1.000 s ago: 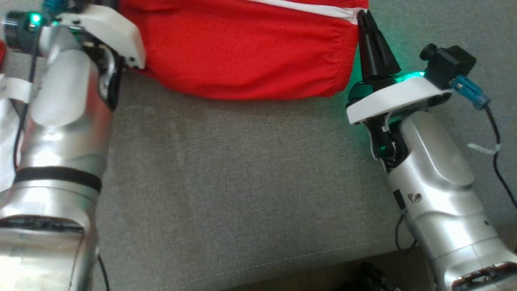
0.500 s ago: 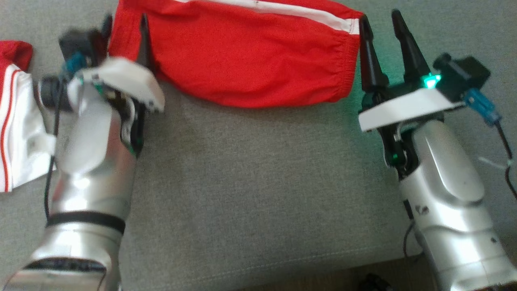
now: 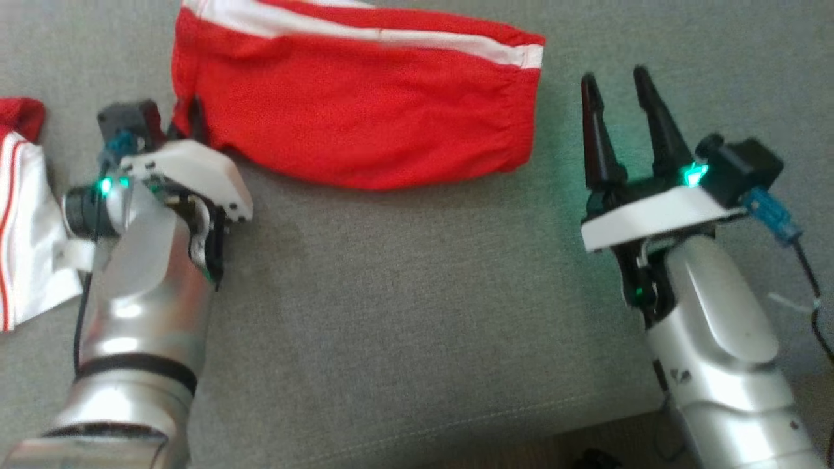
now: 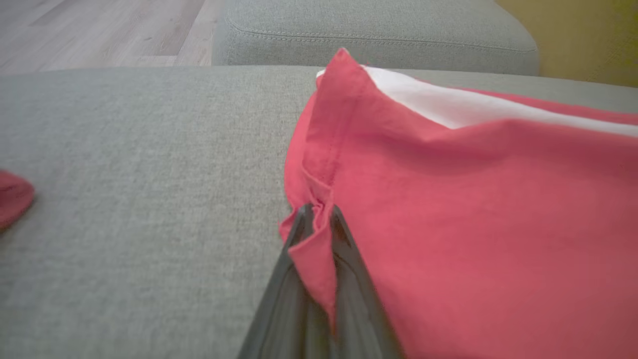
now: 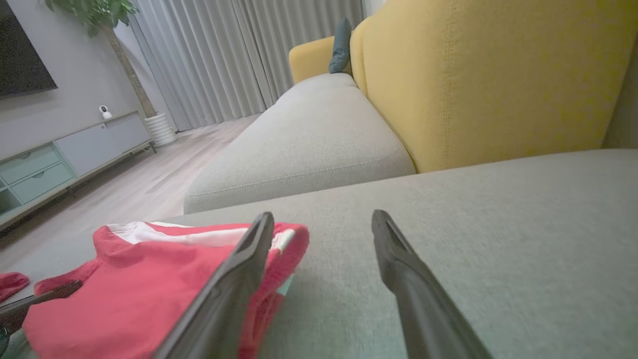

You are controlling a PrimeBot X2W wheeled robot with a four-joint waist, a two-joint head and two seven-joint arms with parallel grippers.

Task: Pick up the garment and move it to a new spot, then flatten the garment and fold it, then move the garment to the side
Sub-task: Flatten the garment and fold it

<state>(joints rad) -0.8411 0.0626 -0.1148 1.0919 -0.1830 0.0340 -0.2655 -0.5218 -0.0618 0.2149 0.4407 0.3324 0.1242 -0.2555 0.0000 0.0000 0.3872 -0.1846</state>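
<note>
Now that the right gripper has let go, one arm alone has hold of the cloth.

- The grey sofa seat point(image 3: 404, 312) carries everything.
- The red garment point(image 3: 365, 124) lies at 12 o'clock in the head view. It is folded into a fairly flat band, with the white stripe along its far edge.
- A second red-and-white garment point(image 3: 26, 221) sits at 9 o'clock, apart from the first.
- The right gripper point(image 3: 616, 75) was shut at the garment's 3 o'clock edge a second ago and spread half a second ago. It is now wide apart and empty, near that edge but clear of it, with grey fabric between.
- The left gripper point(image 4: 319, 219) has its fingers almost together, pinching a small bunch of hem at the garment's 8 o'clock corner, a new hold just taken.
- The head camera has shifted too, so some of the garment's drift in the picture is not real movement.

The fold looks done. A release on both sides with the left closing anew suggests the grippers are still adjusting the garment's edges. Pulling from one corner could drag the layers open.
</note>
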